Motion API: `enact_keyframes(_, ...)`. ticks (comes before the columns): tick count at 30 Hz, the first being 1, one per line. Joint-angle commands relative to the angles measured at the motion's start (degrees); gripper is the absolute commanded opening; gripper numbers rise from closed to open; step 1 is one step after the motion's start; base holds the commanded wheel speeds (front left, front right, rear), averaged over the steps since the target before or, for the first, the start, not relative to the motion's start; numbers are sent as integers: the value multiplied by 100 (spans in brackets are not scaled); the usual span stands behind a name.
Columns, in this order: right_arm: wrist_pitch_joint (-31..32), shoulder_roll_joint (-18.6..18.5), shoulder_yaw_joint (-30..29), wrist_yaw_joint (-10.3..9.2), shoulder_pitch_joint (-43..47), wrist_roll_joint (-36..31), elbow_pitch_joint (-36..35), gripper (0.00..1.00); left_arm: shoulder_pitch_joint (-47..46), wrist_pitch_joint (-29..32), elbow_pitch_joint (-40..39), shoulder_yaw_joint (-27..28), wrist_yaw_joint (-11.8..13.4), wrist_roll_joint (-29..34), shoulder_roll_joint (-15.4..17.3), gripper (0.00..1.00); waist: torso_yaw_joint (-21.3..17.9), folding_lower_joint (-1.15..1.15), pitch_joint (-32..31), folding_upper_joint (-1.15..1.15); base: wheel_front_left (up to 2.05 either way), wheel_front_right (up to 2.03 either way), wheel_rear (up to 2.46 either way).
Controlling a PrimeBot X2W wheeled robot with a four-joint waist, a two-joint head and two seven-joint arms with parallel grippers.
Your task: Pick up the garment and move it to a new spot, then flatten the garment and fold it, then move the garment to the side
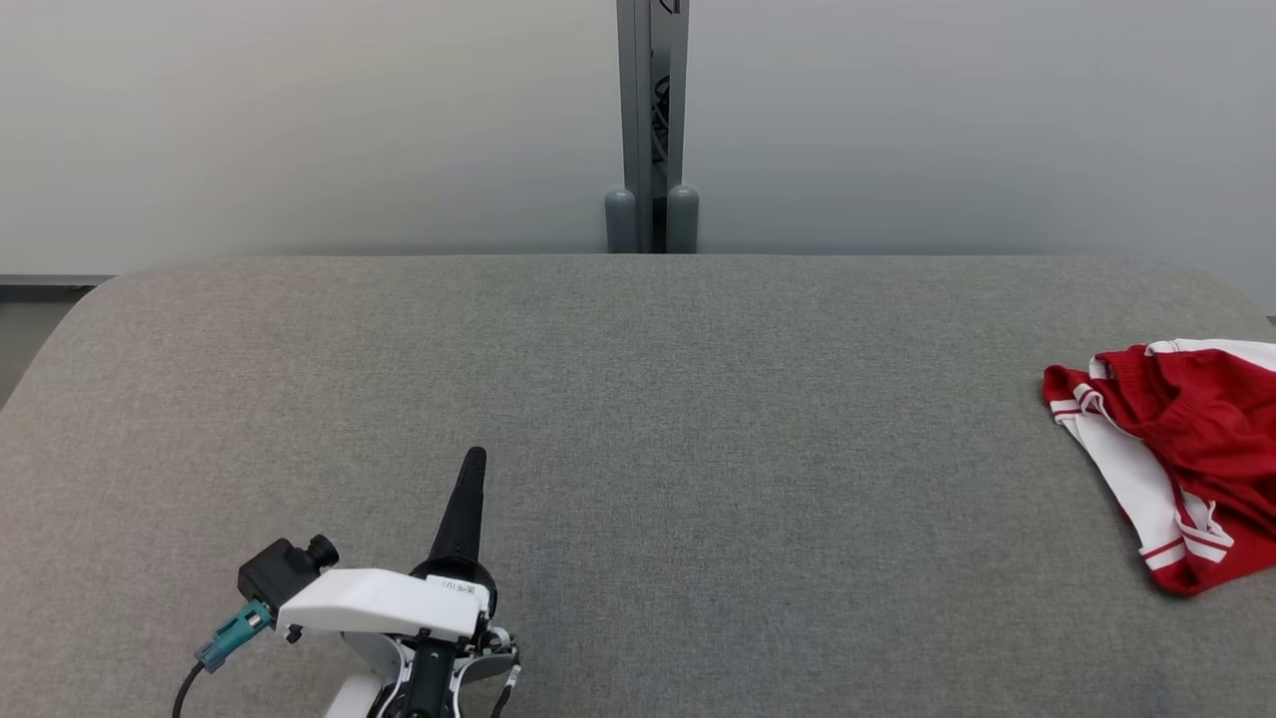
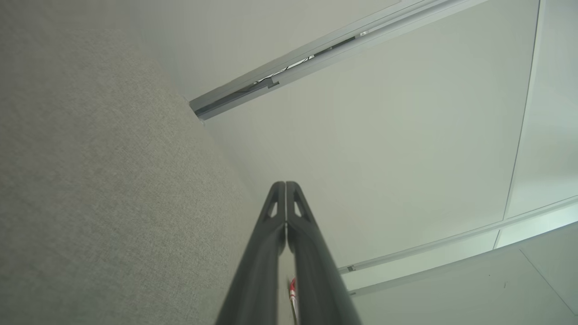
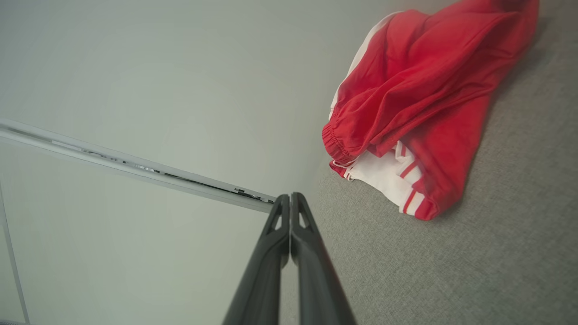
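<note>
Garment, red and white, lies crumpled at the far right of the grey surface, well apart from our left gripper. We see both grippers pressed fully together, holding nothing; our right gripper hovers near the garment.

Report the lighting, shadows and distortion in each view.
Head view: soft even light, no glare, garment cropped at the right edge. Left wrist view: scene tilted, shut left tool out of focus. Right wrist view: also tilted, the garment casts a faint soft shadow on the table; right tool blurred.
</note>
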Motion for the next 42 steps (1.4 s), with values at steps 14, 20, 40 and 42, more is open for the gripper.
enact_keyframes(14,324,-75,-332,4,58,871,-159,0,-314,65,25,-138,-82,-733,24,0,-85,0,33,0,0,0,0)
enact_keyframes(20,440,-78,-455,4,93,1176,-194,0,-363,89,48,-193,-100,-989,25,0,-122,0,47,0,0,0,0)
enact_keyframes(40,781,-86,-776,4,152,2075,-269,0,-558,153,119,-341,-163,-1733,29,0,-236,0,91,0,0,0,0)
enact_keyframes(42,813,-87,-811,4,162,2154,-279,0,-562,152,126,-357,-172,-1808,30,0,-248,0,95,0,0,0,0)
